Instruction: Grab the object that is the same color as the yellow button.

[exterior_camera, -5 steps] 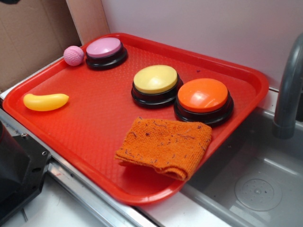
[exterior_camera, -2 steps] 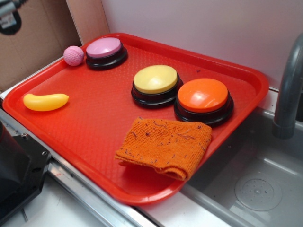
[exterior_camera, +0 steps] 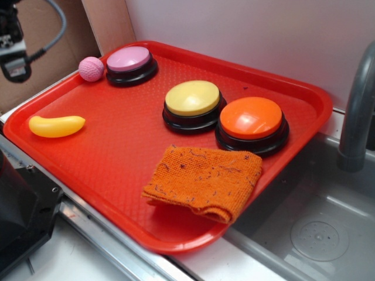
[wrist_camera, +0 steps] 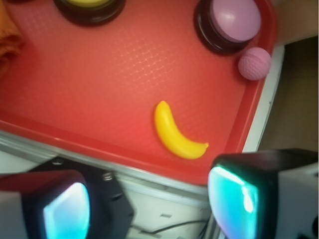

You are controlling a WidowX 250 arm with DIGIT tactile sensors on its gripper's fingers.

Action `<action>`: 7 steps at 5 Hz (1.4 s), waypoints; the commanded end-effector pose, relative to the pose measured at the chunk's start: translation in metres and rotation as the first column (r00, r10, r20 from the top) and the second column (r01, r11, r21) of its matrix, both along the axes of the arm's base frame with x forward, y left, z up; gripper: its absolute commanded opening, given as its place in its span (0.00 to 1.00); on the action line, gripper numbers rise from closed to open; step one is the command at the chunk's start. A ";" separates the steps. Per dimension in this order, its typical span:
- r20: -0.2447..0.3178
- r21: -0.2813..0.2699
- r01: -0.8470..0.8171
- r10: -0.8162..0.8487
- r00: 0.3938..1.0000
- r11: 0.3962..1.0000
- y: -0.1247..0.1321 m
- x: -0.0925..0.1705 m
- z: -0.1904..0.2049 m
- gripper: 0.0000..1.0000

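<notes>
We read our pincer (wrist_camera: 149, 204) as spread wide and empty: in the wrist view its two pads sit at the lower corners of the frame with open space between them and nothing gripped. In the exterior view only a bit of the arm's head shows at about ten o'clock, high above the tray's near-left corner, clear of everything.

Between and beyond the pads, toward twelve o'clock in the wrist view, lies the toy banana (wrist_camera: 175, 133), flat on the red tray (wrist_camera: 99, 84) near its edge, touching nothing. In the exterior view it (exterior_camera: 57, 126) lies at nine o'clock on the tray, well apart from the buttons.

Farther out sit the pink ball (exterior_camera: 91, 68) against the pink-topped button (exterior_camera: 130, 64) at eleven o'clock, the yellow button (exterior_camera: 193, 104) near the tray's middle, the orange-topped button (exterior_camera: 252, 123) just beside it at three o'clock, and a folded orange cloth (exterior_camera: 205, 180) at five o'clock. A sink basin (exterior_camera: 316, 234) and faucet (exterior_camera: 356, 111) stand to the right.

We judge the task barely begun: the banana, whose colour matches the yellow button, is untouched. What remains is lining up over it, descending, closing on it and lifting.
</notes>
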State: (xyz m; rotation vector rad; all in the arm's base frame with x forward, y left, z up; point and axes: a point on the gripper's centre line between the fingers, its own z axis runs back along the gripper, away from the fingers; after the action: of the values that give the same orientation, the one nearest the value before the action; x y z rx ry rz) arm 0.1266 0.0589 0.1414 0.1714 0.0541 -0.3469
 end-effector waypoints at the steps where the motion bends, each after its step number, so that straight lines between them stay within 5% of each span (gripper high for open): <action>1: 0.117 -0.071 0.103 -0.094 0.989 0.992 0.040 0.011 -0.074 1.00; 4: 0.118 -0.120 0.190 -0.176 0.977 0.974 0.040 0.032 -0.131 1.00; 5: 0.122 -0.120 0.201 -0.186 0.975 0.972 0.038 0.034 -0.132 0.00; 7: 0.148 -0.120 0.210 -0.192 0.970 0.970 0.033 0.034 -0.116 0.00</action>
State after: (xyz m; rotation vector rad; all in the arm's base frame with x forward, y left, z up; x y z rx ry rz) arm 0.1507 0.0893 0.0187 0.0384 -0.0970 -0.5366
